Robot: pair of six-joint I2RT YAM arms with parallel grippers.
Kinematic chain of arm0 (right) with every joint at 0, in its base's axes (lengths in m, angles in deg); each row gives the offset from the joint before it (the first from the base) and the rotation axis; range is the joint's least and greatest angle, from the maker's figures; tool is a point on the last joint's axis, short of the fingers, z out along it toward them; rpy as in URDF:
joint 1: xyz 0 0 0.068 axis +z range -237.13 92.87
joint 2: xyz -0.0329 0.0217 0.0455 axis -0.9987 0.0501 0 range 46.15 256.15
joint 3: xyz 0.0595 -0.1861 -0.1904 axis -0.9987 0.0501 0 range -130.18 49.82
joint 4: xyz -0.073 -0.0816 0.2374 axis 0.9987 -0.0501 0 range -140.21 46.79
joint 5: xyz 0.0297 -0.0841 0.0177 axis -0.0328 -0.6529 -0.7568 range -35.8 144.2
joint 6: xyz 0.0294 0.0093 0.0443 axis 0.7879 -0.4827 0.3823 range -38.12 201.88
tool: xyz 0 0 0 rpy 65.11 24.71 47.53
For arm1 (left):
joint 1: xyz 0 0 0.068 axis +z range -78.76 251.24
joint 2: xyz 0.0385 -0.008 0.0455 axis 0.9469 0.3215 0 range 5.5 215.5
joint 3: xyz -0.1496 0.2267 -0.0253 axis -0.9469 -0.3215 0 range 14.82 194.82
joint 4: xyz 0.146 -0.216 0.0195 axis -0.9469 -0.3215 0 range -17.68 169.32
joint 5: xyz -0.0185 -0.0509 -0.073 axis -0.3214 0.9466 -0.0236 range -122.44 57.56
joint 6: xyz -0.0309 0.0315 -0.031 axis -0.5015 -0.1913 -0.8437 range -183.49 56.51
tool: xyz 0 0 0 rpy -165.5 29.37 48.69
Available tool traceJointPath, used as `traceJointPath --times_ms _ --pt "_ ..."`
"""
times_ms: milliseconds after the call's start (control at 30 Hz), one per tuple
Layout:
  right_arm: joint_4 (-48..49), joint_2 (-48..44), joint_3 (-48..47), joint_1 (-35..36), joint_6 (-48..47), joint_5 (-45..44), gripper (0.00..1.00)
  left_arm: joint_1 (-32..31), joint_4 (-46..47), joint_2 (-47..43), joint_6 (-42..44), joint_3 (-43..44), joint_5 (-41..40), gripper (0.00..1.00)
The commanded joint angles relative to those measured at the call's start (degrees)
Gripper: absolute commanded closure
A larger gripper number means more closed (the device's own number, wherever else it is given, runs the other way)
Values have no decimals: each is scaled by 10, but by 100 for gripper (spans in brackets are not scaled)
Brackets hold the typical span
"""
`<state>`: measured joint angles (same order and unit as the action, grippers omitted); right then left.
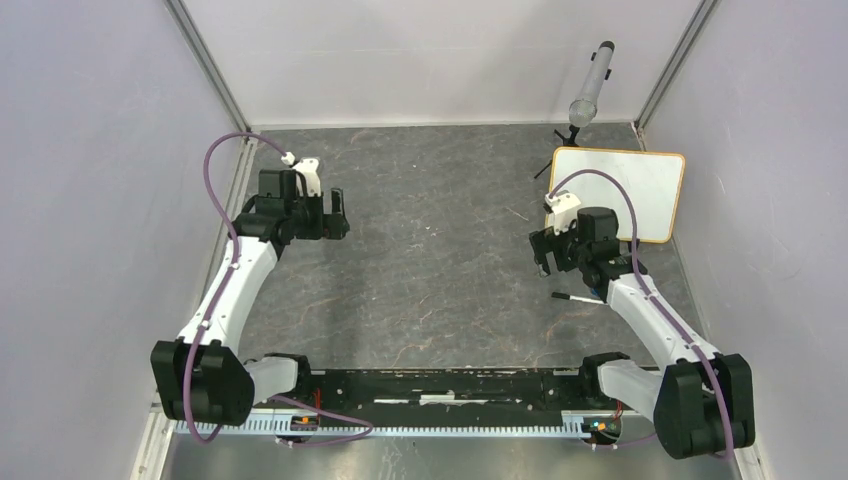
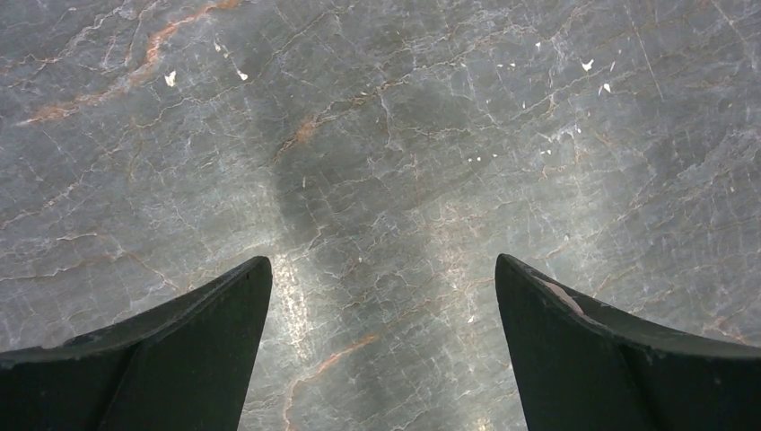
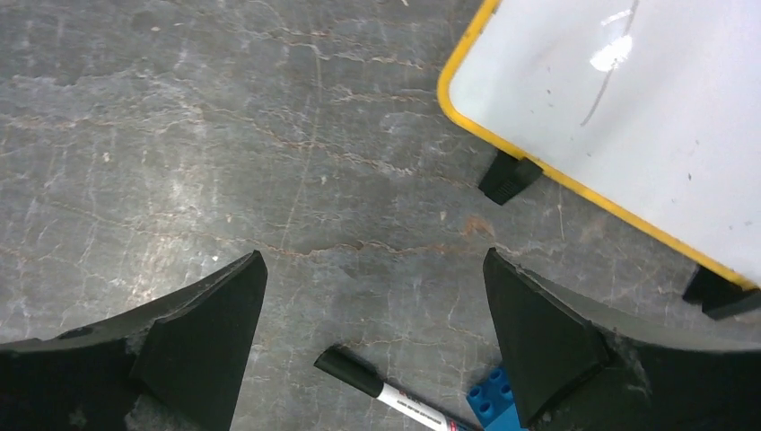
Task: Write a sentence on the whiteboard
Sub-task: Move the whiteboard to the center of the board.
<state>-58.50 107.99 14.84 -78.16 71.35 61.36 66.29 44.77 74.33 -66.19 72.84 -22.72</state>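
The whiteboard (image 1: pixel 630 190) lies at the back right of the table, white with a thin orange-yellow frame. In the right wrist view (image 3: pixel 628 117) its surface is blank apart from a faint line, and two black feet (image 3: pixel 508 177) sit on its near long edge. A marker (image 1: pixel 578 297) with a black cap lies on the table beside the right arm, and in the right wrist view (image 3: pixel 386 391) it lies below the fingers. My right gripper (image 1: pixel 548 252) is open and empty (image 3: pixel 372 269), just left of the board. My left gripper (image 1: pixel 335 215) is open and empty (image 2: pixel 381 269) over bare table at the far left.
A grey cylinder on a small black tripod (image 1: pixel 592 85) stands behind the whiteboard near the back wall. A small blue brick (image 3: pixel 492 402) lies next to the marker by the right finger. White walls enclose the grey stone-patterned table (image 1: pixel 430 250) on three sides.
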Motion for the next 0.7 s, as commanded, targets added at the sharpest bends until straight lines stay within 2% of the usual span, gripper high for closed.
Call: traceJointPath --times_ms 0,33,200,667 --pt "31 -2 16 -8 44 -68 2 -1 37 -16 -49 -3 -21 0" --pt "44 -3 26 -13 51 -90 1 -1 36 -17 -55 -2 -26 0" --pt "101 7 54 -28 80 -118 12 -1 40 -18 -67 -7 -41 0" --pt "193 91 57 -39 104 -172 34 -1 46 -27 -73 -11 -55 0"
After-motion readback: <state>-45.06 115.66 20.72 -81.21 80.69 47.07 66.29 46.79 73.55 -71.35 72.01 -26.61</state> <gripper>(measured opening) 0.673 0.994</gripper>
